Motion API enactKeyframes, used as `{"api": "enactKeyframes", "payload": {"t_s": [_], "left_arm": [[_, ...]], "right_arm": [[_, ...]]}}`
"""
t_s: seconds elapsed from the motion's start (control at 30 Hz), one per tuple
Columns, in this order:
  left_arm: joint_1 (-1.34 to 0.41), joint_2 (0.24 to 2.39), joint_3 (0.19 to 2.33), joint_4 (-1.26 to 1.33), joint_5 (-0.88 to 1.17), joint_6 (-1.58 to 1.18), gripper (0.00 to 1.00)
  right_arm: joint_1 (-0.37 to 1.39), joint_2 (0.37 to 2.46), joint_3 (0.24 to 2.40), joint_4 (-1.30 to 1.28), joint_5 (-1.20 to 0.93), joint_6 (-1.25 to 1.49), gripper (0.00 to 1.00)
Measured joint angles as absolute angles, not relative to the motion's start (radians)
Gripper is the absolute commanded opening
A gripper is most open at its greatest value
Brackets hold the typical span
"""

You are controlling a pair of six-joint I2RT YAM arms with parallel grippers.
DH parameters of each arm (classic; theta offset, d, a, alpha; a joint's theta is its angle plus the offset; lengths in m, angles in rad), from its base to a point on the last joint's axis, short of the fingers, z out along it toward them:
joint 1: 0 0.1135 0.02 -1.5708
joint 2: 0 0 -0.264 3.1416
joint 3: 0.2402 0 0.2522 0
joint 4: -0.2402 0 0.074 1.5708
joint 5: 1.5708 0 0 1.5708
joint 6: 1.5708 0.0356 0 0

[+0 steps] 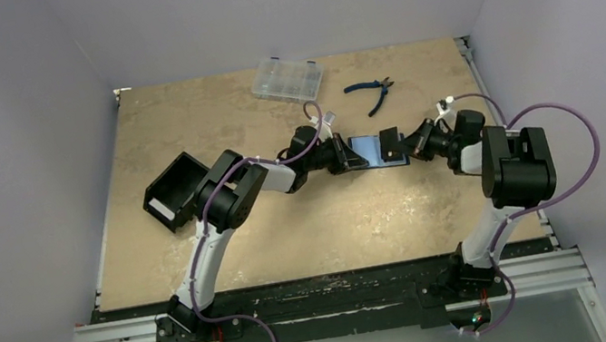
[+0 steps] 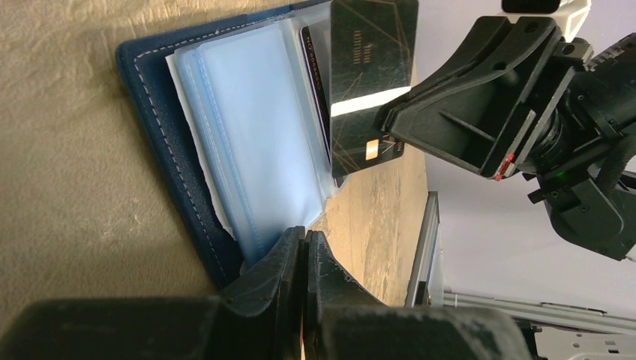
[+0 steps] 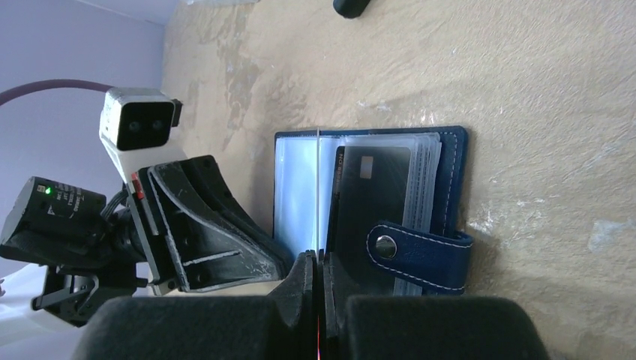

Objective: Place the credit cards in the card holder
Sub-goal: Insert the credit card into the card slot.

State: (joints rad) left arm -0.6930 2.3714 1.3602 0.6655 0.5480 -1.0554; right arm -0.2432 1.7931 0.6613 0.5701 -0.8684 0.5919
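Clamping the credit card [image 2: 371, 75] in my right pincer [image 3: 316, 259], I risk buckling it on the card holder [image 2: 146, 97] sleeve's lip; my left pincer [image 2: 304, 240], fingers together, seemingly pins its cover.

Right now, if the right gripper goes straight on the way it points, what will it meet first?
Probably the open card holder: the card held in the right gripper would reach its clear sleeves first. Depth is hard to judge.

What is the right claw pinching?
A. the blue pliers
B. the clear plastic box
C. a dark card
C: the right gripper is shut on a dark card, held nearly flat over the open card holder; the pliers lie apart, farther back on the table.
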Motion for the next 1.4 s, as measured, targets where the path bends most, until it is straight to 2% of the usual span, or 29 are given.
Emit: {"api": "enactKeyframes", "payload": {"t_s": [0.3,1.4], "left_arm": [[-0.690,2.371,1.360,0.665,0.549,-1.056,0.00],[-0.688,2.371,1.359,0.667,0.553,-1.065,0.00]], "right_arm": [[-0.224,1.861,0.661,0.637,-0.885,0.630,0.00],[-0.208,1.879,0.616,0.678,-0.899,0.719,0.00]]}}
